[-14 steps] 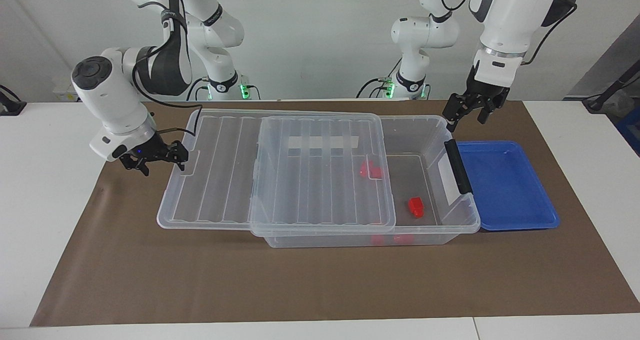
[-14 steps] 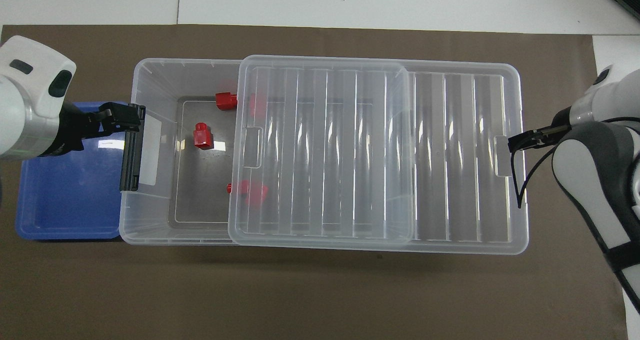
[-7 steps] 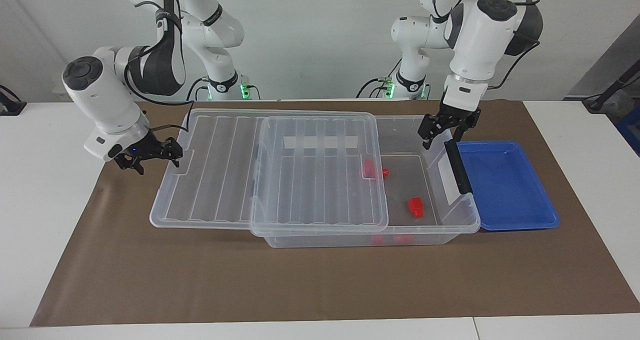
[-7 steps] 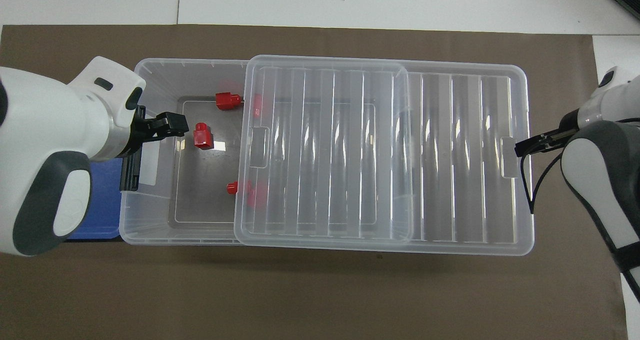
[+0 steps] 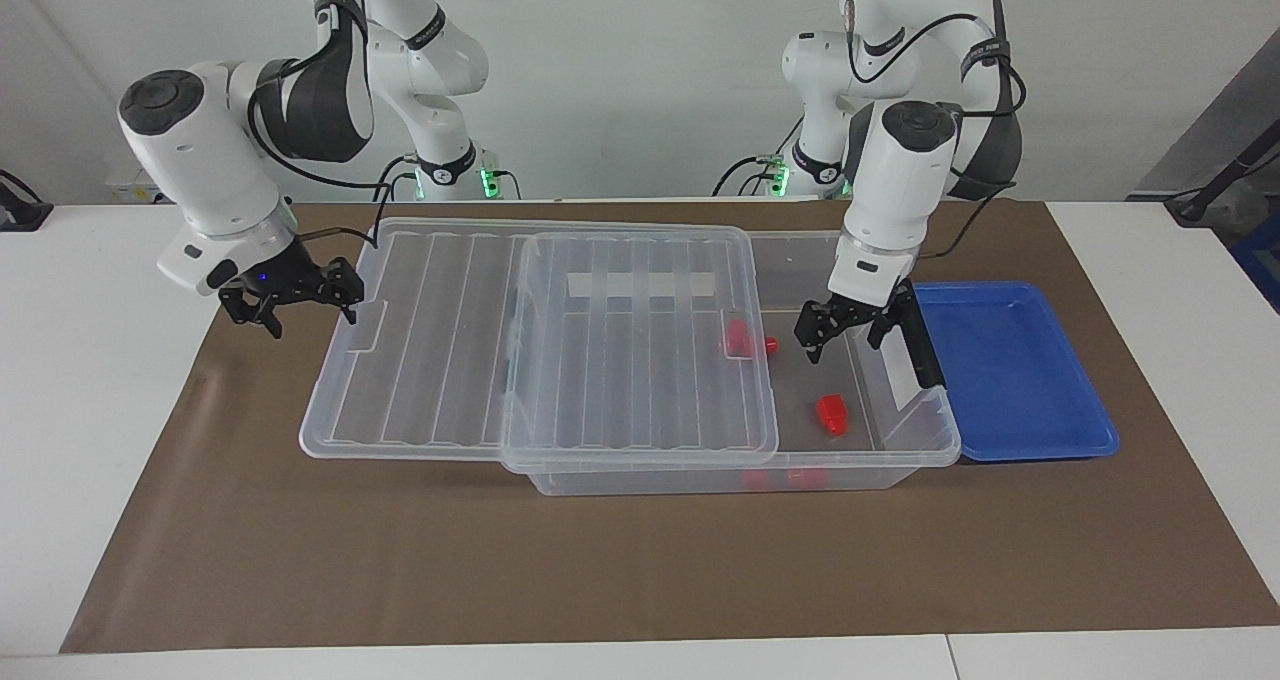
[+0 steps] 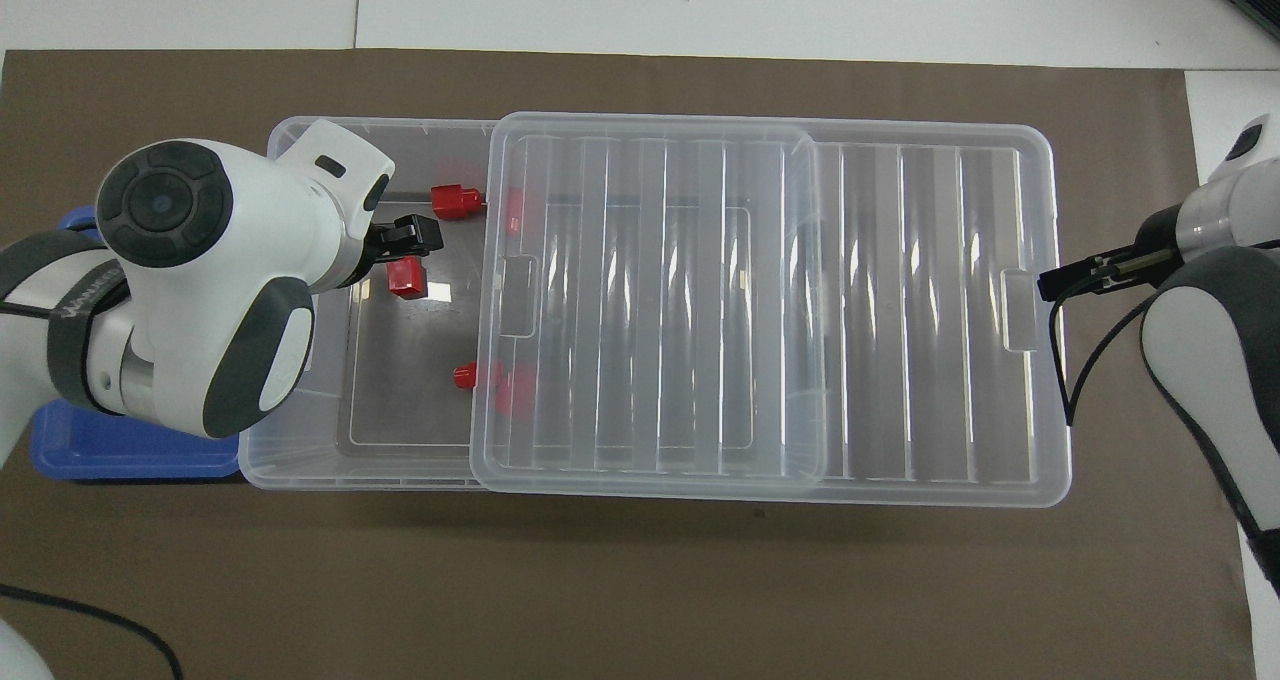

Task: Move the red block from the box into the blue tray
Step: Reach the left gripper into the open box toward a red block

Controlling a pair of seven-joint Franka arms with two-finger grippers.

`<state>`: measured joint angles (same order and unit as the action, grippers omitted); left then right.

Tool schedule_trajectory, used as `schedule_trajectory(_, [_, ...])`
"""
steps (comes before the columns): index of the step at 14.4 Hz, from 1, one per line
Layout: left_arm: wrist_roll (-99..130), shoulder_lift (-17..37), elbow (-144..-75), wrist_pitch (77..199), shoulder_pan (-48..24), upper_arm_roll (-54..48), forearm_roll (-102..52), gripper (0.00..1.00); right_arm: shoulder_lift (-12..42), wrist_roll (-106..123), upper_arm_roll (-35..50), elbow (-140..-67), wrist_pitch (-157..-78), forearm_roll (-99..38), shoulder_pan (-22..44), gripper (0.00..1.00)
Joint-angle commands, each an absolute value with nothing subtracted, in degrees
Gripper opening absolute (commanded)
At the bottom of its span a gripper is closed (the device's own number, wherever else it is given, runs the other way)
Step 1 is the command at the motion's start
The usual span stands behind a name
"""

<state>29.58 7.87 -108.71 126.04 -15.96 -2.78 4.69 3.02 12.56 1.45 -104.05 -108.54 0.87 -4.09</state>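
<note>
So the left gripper [image 5: 845, 332] is now coming down over the open end of the box [image 5: 905, 450], jaws spread wide and holding nothing. A second ago it was up over the box's rim near the blue tray [image 5: 1010, 380]; it's swung in over the box floor since. The red block [image 5: 831, 412] lies below and a bit off from its fingertips, not touched yet.

The right gripper [image 5: 290, 295] is at the outer edge of the lid [image 5: 440, 360], also wide open, nothing visibly clamped. The lid has slid a bit further toward that arm's end since then.

Count: two grippers, one box, one lid, one tray, and three red blocks showing from overhead, two of them half tucked under the lid's edge.

The block itself is small, bright red, chunky with a little nub on one end.
</note>
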Motion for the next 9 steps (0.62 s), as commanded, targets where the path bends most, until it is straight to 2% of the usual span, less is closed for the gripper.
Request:
schedule_trajectory(1, [24.5,7.5,-113.7,131.6,-15.6,-2.2,5.5,1.00,0.5,4.9,1.7,-103.0,-105.1,1.6,-2.2,1.00])
schedule_trajectory(5, [24.1,11.4,-116.1,136.9,-15.8,-2.2,5.7,1.00,-3.2,-2.9,1.8,-100.6,-98.6,1.5,-1.0,1.00])
schedule_trajectory(7, [24.1,13.1,-117.2,140.1,-15.6,-2.2,5.5,1.00,-3.3,-4.9,1.8,-96.8,-92.5,1.7,0.4,1.00])
schedule_trajectory(9, [24.1,14.8,-117.1,141.4,-15.5,-2.1,5.5,1.00,-2.7,-6.0,1.8,-94.5,-90.9,1.7,0.5,1.00])
